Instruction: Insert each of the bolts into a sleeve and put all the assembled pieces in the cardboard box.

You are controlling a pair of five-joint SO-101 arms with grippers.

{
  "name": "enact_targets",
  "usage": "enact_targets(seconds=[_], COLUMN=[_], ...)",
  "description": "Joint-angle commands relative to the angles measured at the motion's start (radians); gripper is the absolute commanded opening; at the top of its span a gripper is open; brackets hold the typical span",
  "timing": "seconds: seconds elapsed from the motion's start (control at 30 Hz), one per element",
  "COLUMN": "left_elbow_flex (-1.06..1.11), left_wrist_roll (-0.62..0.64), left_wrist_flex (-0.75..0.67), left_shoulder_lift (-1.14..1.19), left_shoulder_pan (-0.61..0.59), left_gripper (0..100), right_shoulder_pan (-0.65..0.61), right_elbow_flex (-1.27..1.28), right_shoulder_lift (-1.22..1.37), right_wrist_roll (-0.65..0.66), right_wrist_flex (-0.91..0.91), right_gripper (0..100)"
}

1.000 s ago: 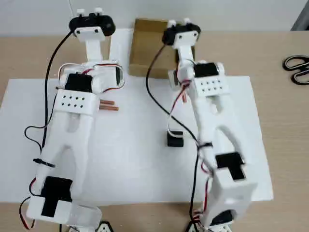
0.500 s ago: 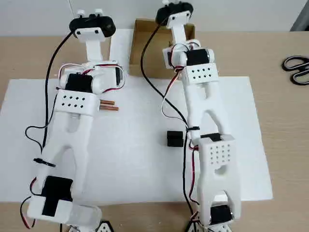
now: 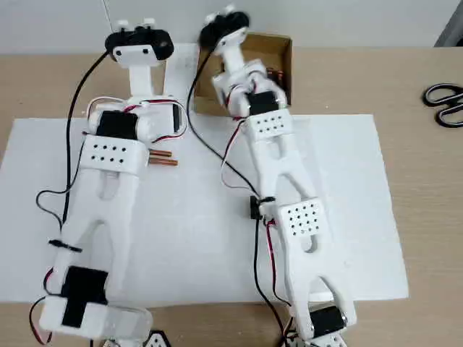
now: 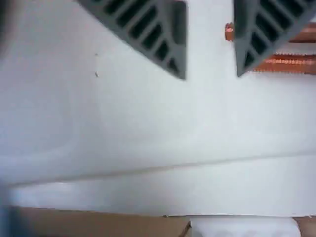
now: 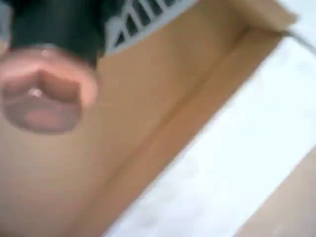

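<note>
two copper bolts: side by side on sheet | black sleeve: mid-sheet | cardboard box: open

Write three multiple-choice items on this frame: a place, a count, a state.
1. Where does the right gripper hold its assembled piece? A at its own base; B over the cardboard box; C past the table edge.
2. How many loose bolts lie on the white sheet? A two; B four; C none.
3. The left gripper is: A shut on a bolt; B shut empty; C open.
B, its wrist view looks into the box; A, two lie side by side; C, its jaws stand apart.
</note>
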Motion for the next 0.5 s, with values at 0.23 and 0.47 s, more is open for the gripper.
enact_targets(seconds=[0.23, 0.47], left_elbow_flex=[-0.036, -0.036], left_wrist_roll=[-0.006, -0.006], left_wrist_flex=[0.011, 0.011], left_shoulder_lift=[-0.103, -0.107], left_shoulder_pan=[-0.008, -0.002], left_gripper=[3, 3], right_shoulder_pan=[-0.013, 0.002], right_elbow_flex=[-0.069, -0.098], right_shoulder_lift=[0.004, 0.002], right_wrist_roll=[0.031, 0.032], right_wrist_flex=[-0.073, -0.047], right_gripper=[8.0, 12.5])
